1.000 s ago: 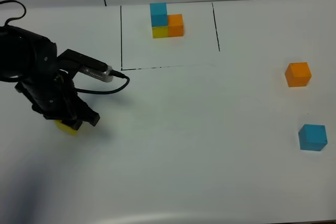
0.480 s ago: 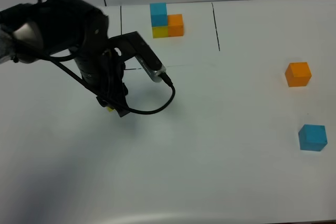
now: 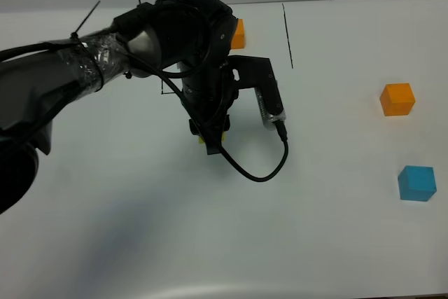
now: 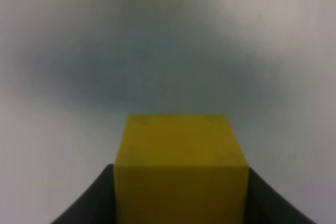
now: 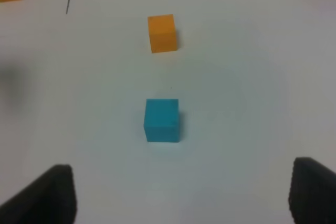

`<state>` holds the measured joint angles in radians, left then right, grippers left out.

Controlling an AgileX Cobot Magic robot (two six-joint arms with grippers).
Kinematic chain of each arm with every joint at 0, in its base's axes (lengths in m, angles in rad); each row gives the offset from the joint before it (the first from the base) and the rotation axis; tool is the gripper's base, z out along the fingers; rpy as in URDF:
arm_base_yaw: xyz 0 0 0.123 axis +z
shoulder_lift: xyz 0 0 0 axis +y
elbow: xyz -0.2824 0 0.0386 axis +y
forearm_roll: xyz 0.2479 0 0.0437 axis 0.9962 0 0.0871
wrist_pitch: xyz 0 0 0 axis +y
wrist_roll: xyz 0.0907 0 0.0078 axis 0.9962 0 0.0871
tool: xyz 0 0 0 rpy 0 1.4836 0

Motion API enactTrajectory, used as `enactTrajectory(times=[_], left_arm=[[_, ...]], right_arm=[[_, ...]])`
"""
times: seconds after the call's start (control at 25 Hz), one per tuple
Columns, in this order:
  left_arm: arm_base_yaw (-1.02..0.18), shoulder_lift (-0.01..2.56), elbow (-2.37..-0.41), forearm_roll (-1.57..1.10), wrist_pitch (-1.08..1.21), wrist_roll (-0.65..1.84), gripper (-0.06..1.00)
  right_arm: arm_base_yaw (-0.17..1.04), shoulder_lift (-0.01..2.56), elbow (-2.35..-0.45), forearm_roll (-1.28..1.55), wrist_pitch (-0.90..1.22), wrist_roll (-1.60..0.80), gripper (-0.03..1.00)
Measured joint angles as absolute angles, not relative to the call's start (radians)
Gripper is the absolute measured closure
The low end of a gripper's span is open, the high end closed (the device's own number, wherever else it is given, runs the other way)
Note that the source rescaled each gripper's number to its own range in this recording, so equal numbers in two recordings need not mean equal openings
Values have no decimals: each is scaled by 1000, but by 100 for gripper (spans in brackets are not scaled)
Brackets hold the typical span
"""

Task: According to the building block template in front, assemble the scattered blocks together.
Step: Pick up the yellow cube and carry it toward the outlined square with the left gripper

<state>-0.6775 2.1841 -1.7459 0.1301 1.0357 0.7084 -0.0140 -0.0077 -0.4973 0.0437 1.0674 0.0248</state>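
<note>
Out in the middle of the table (image 3: 336, 243), your left gripper (image 3: 208, 139) is clamped shut on the yellow block (image 4: 181, 166). The wrist view shows dark fingers on both sides of it and most of the cube poking out past them. From the high camera I only catch a sliver of yellow under the arm, and I can't tell for sure if it's off the surface (the blurry background in the wrist view makes me think it is).

The right gripper (image 5: 184, 198) hangs wide open with nothing in it. It's looking down at the blue block (image 3: 417, 183) and, a bit past that, the orange block (image 3: 397, 99), both sitting loose on the right side and well apart from each other.

Stuff I'd worry about:

- The template (image 3: 239, 33) is almost totally hidden behind your left arm in the high view, with only its orange cube peeking out. If you set the yellow one down now you're going from memory, and it could end up crowding the template or bumping it.
- So much of the cube sticks out beyond the fingers that I'd guess a hard touchdown could twist it in the grip, and then it lands crooked and the others won't sit flush.
- That cable (image 3: 259, 173) loops low next to the gripper. A low sweep could drag it over whatever you've already placed.
</note>
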Motion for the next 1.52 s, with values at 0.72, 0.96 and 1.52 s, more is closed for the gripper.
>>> enactTrajectory(times=[0.72, 0.96, 1.52], left_arm=[[-682, 2402, -2033, -51, 1012, 859, 94], [-682, 2439, -2045, -111, 1008, 919, 94], [-682, 2452, -2046, -60, 988, 915, 94]], right_arm=[[-14, -8, -497, 44, 1067, 25, 30], [-14, -8, -497, 44, 1067, 25, 30], [-14, -8, -497, 44, 1067, 25, 30]])
